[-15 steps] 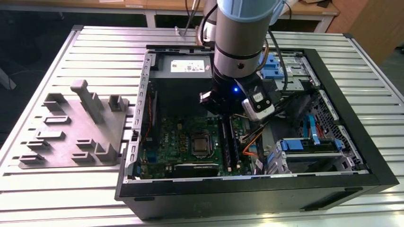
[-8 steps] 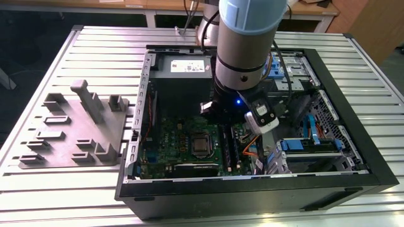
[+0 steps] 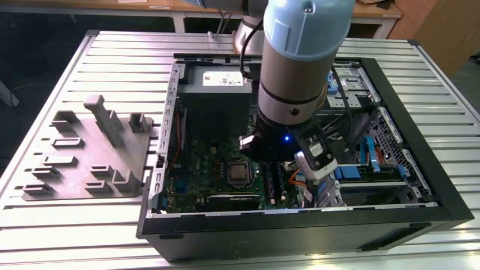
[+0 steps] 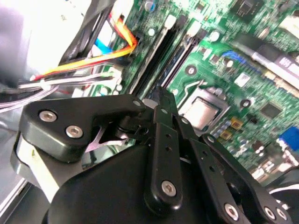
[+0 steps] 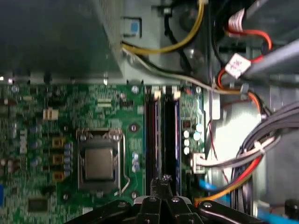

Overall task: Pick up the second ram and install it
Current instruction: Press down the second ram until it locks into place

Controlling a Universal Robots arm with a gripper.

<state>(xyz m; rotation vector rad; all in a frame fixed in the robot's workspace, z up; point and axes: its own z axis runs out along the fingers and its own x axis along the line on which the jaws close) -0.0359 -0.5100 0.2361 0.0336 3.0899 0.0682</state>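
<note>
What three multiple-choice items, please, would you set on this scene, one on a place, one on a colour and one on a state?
1. Where is the claw with respect to the computer case?
A. Outside it
B. Inside it, close over the long black slots
C. High above it

2. What colour is the motherboard?
A. Red
B. White
C. Green

3. How is the computer case?
A. Open, its inside on show
B. Closed by a panel
C. Upside down

Answers: 1 B, the first wrist view shows the claw right at the slots' end; 2 C, both wrist views show a green board; 3 A, the exterior view looks straight in at the motherboard.
</note>
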